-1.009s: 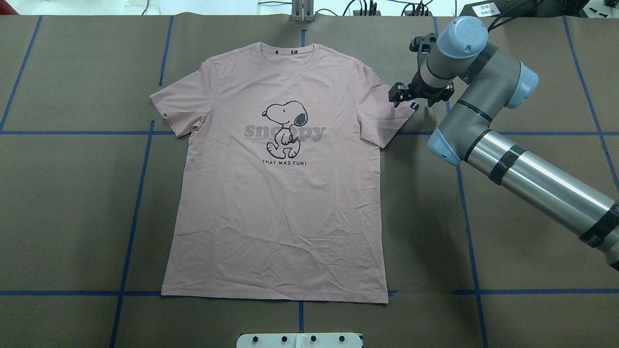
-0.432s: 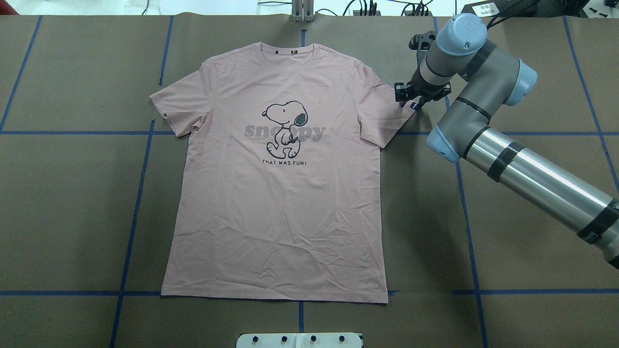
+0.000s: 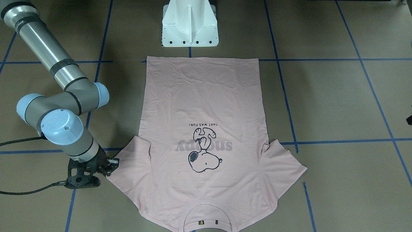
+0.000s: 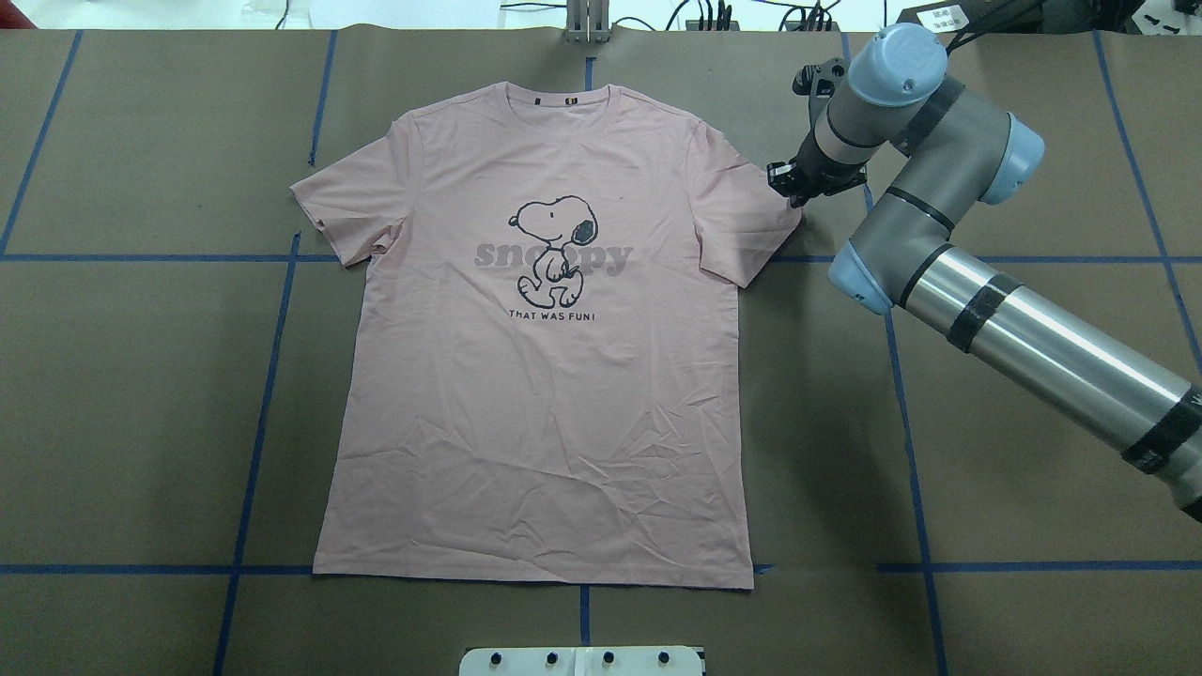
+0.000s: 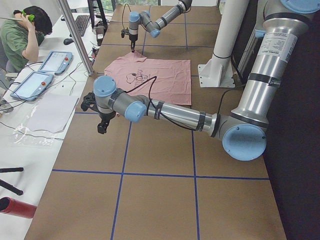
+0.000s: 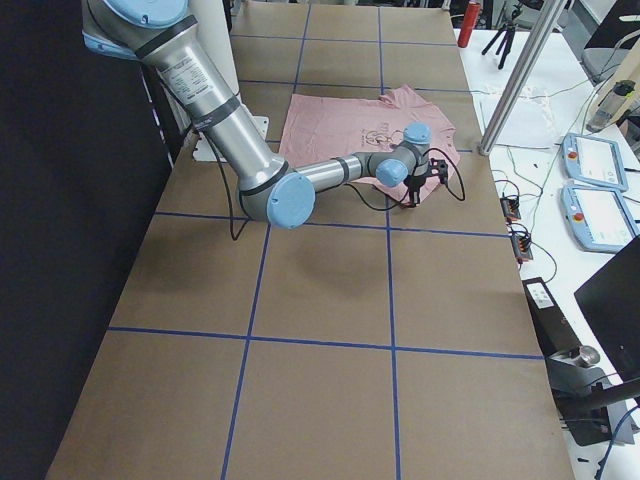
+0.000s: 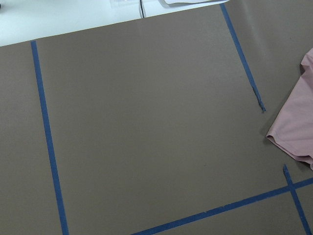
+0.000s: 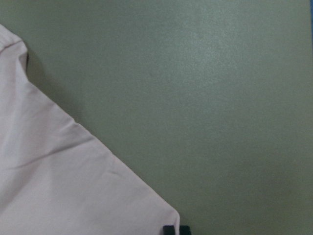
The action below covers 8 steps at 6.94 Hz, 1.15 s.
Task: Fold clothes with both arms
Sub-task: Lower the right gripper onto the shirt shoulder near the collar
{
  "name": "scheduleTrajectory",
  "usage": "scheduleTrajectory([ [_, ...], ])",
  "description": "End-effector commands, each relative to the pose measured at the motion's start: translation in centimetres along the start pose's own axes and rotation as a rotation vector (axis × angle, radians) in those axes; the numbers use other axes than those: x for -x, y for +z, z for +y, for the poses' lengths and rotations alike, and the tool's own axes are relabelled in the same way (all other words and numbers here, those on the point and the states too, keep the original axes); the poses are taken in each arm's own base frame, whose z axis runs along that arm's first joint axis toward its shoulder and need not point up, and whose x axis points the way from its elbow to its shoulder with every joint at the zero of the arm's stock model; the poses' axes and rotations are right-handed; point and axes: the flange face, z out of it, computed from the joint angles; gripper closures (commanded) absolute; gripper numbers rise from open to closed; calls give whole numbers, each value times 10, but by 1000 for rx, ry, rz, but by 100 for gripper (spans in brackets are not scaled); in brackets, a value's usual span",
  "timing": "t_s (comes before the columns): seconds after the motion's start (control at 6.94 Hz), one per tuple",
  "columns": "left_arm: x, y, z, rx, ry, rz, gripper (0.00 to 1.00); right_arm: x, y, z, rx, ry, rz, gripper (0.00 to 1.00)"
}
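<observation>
The pale pink T-shirt [image 4: 545, 404] lies flat on the brown table with the dog print up, its collar at the far side; it also shows in the front-facing view [image 3: 202, 96]. My right gripper [image 4: 796, 191] is low at the outer corner of the shirt's right-hand sleeve [image 4: 751, 225]. Its jaws stand together on that corner, as the right wrist view [image 8: 176, 230] and the front-facing view [image 3: 109, 166] show. My left gripper [image 5: 102, 127] shows only in the exterior left view, hovering off the shirt's left side; I cannot tell its state. The left wrist view shows a sleeve edge [image 7: 296, 127].
The white pedestal base [image 3: 190, 24] stands at the shirt's hem side. Blue tape lines [image 4: 272, 376] grid the brown table. A side table with tablets [image 5: 50, 62] and a seated operator [image 5: 25, 30] lie beyond the far edge. A red bottle [image 5: 17, 207] is there too.
My right gripper's jaws were wide apart at the sleeve a second ago and have closed on the sleeve corner. The shirt has not visibly moved.
</observation>
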Motion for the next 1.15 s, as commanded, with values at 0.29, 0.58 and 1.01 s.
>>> scheduleTrajectory([
  [0.29,3,2,3,5,0,-1,0,66,-61,6,-45,-97,-187,100],
  [0.58,5,3,5,7,-3,-2,0,124,-78,-1,-74,-146,-244,100],
  [1.01,5,3,4,6,-3,-6,0,213,-46,-16,-131,-160,-146,100],
])
